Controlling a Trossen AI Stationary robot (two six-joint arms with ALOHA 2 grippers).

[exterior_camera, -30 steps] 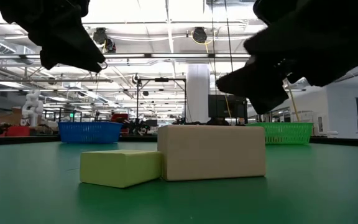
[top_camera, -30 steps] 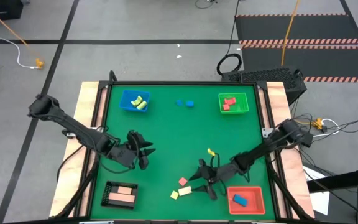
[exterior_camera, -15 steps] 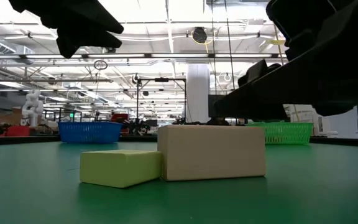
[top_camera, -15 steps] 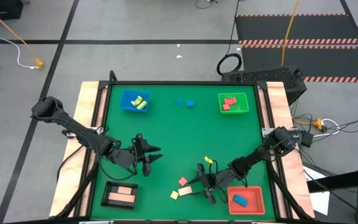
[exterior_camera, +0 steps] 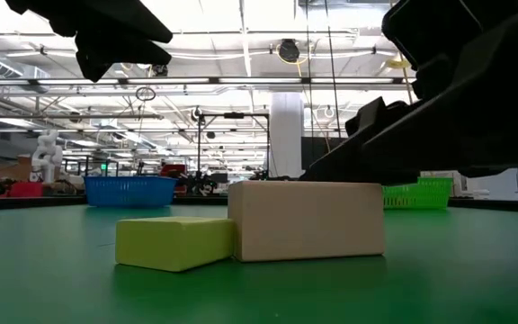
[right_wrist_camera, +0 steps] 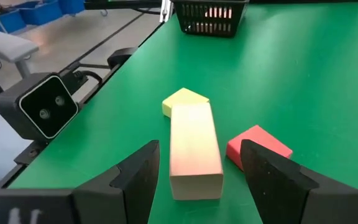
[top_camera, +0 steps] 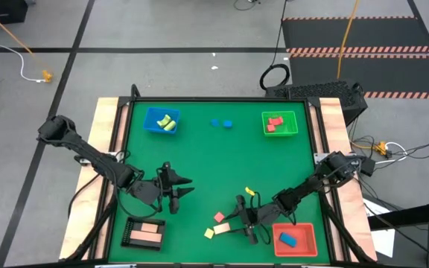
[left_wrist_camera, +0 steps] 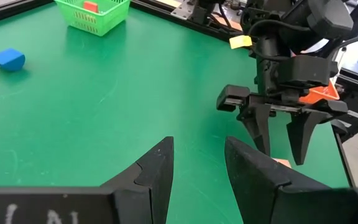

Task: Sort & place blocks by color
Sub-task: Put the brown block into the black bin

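The right gripper hangs open and empty, straddling the cream bar. Its wrist view shows the yellow-green cube touching the bar's far end at 12 o'clock, and a red block at 3 o'clock. The left gripper hovers partly open, empty.

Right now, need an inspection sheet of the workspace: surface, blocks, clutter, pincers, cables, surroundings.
Surface: green mat table with pale wooden side rails.
Job's things: long cream bar block touching a small yellow-green cube, with a red cube beside them; two loose blue blocks. Blue tray holds yellow-green blocks, green tray red ones, red tray a blue one, black tray cream bars.
Clutter: nothing seen.
Pincers: right pincer open, straddling the cream bar; left pincer open, empty, above bare mat.
Cables: black coil and white cable on the floor.
Surroundings: grey floor, striped mat.
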